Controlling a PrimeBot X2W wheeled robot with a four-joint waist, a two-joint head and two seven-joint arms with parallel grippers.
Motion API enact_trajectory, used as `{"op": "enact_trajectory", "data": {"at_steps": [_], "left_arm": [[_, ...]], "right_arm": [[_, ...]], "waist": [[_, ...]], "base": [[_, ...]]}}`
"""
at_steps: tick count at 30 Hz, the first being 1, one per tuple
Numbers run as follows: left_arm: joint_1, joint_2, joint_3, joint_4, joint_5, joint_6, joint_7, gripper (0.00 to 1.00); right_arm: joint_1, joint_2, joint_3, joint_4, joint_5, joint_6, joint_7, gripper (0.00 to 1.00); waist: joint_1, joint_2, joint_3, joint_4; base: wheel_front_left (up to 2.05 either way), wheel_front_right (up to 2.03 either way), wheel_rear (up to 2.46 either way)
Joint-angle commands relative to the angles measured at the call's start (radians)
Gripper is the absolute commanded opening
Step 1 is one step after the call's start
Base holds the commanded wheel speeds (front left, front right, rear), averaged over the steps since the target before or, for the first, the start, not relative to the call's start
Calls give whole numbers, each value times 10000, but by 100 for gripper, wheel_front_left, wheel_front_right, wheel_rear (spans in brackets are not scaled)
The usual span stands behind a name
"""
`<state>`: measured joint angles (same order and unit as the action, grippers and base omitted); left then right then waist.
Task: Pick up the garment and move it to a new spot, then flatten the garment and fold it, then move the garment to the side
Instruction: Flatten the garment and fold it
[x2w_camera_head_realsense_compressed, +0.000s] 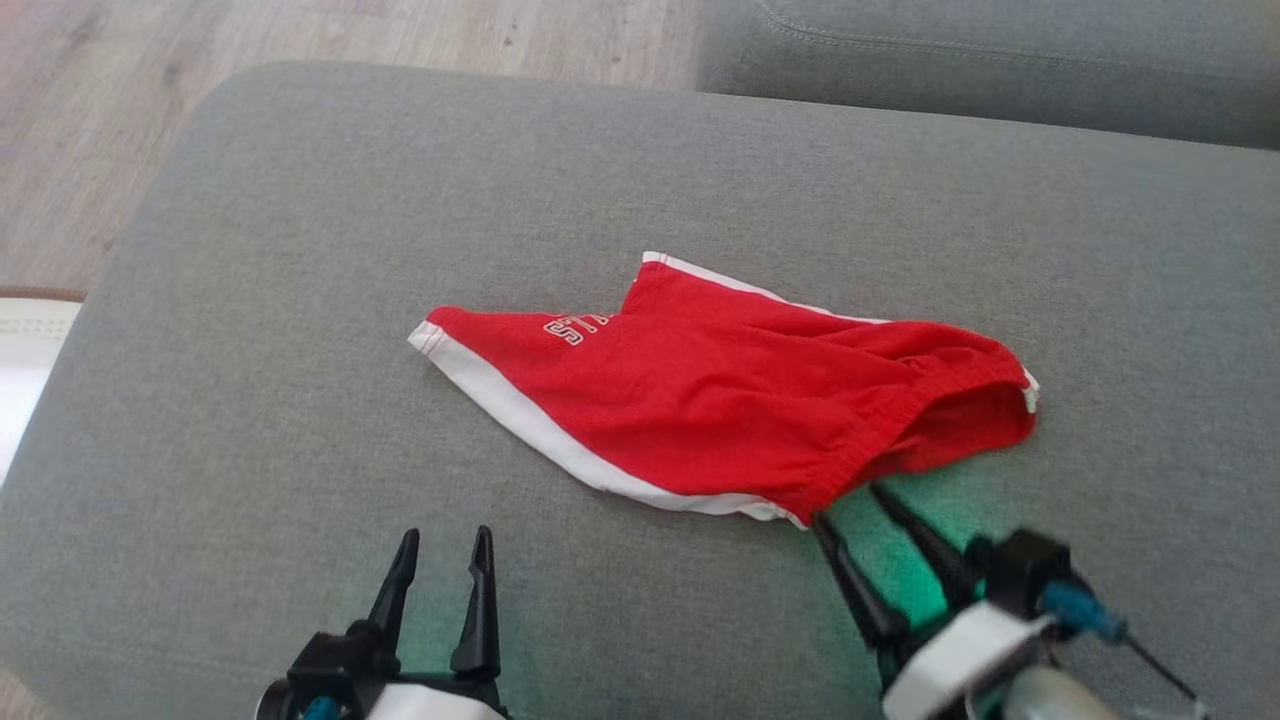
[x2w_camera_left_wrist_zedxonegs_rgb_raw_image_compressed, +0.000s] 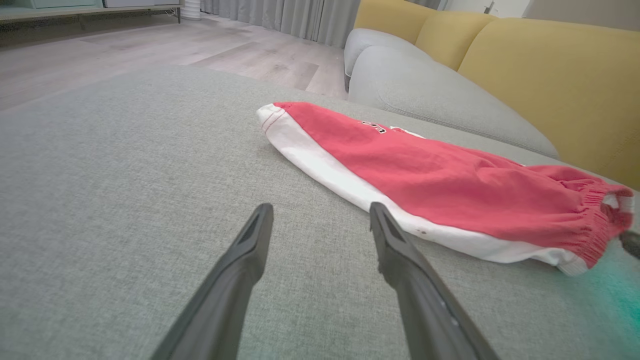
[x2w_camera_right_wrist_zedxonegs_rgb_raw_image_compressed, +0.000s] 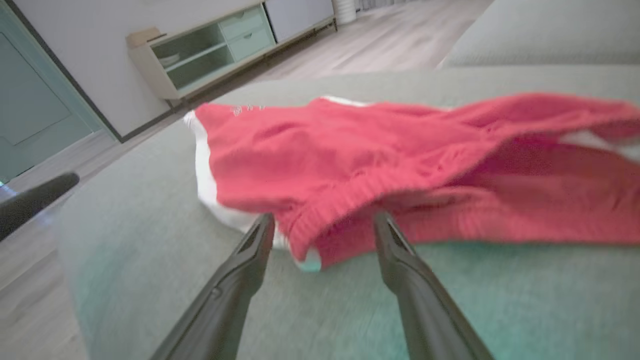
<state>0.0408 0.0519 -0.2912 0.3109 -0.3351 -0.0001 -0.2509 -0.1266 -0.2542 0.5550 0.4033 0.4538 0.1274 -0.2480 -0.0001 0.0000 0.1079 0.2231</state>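
Observation:
The garment (x2w_camera_head_realsense_compressed: 730, 390) is a pair of red shorts with white trim, lying loosely spread on the grey cushion (x2w_camera_head_realsense_compressed: 300, 250), waistband toward the right. My right gripper (x2w_camera_head_realsense_compressed: 848, 502) is open, its fingertips right at the waistband's near corner, with nothing held; in the right wrist view the garment (x2w_camera_right_wrist_zedxonegs_rgb_raw_image_compressed: 380, 165) lies just past the right gripper (x2w_camera_right_wrist_zedxonegs_rgb_raw_image_compressed: 324, 220). My left gripper (x2w_camera_head_realsense_compressed: 447, 538) stands open near the front edge, apart from the cloth. In the left wrist view the garment (x2w_camera_left_wrist_zedxonegs_rgb_raw_image_compressed: 430, 175) lies ahead and to the right of the left gripper (x2w_camera_left_wrist_zedxonegs_rgb_raw_image_compressed: 320, 210).
A second grey cushion (x2w_camera_head_realsense_compressed: 1000, 60) lies at the far right. Wooden floor (x2w_camera_head_realsense_compressed: 100, 120) runs beyond the cushion's left and far edges. Yellow back cushions (x2w_camera_left_wrist_zedxonegs_rgb_raw_image_compressed: 550, 75) stand behind, and a low shelf unit (x2w_camera_right_wrist_zedxonegs_rgb_raw_image_compressed: 210, 50) stands by the wall.

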Motion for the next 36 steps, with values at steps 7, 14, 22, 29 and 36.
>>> {"op": "enact_trajectory", "data": {"at_steps": [7,14,22,29,36], "left_arm": [[-245,-16,249,-291,-63,26,-109,100],[-291,-16,244,-265,-28,5,-109,100],[-195,-16,342,-279,3,18,-109,100],[-59,-16,441,-314,44,-20,-109,100],[31,-16,492,-337,-14,-89,-109,100]], "right_arm": [[-116,-452,918,-318,846,33,-136,100],[-499,-79,790,131,1177,33,-137,100],[-658,157,614,256,1492,33,-137,0],[-226,60,-156,-534,1882,33,-137,0],[827,-639,-876,-1642,2342,33,-137,0]], "waist": [[1,0,37,181],[1,0,76,414],[1,0,61,362],[1,0,-187,-158],[1,0,-395,-944]], "base": [[0,0,0],[0,0,0],[0,0,0],[0,0,0],[0,0,0]]}}
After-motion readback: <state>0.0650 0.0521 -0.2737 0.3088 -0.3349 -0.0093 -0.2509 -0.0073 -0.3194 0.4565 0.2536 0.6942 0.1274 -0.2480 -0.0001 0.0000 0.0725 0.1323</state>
